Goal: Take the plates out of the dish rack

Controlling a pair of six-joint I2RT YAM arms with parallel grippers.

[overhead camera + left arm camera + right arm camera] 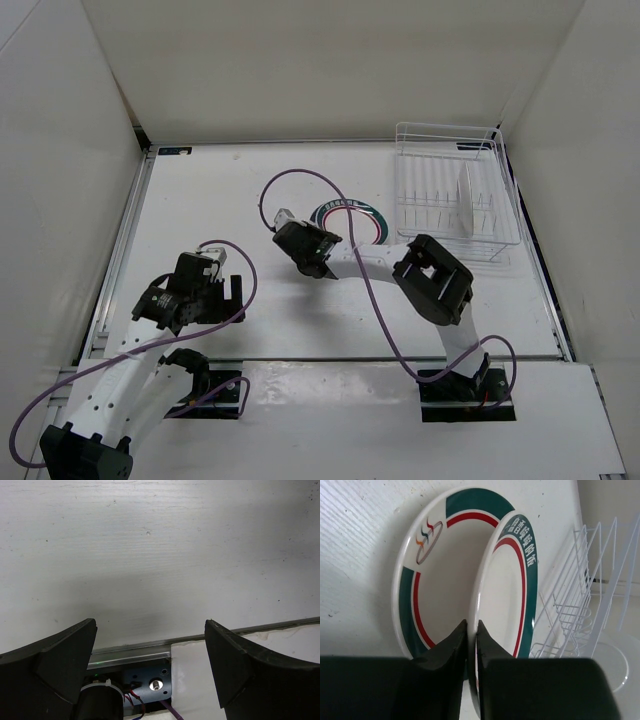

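Note:
A white plate with a green rim band and red ring lies flat on the table, left of the dish rack. A second plate of the same pattern stands tilted on its edge over it, and my right gripper is shut on its near rim. From above, the green-rimmed plates show just past the right gripper. A pale plate stands upright in the dish rack. My left gripper hangs open over bare table at the left, holding nothing.
White walls close in the table on the left, back and right. The rack sits in the back right corner against the wall. A purple cable loops over the table behind the right wrist. A metal rail runs along the table's near edge.

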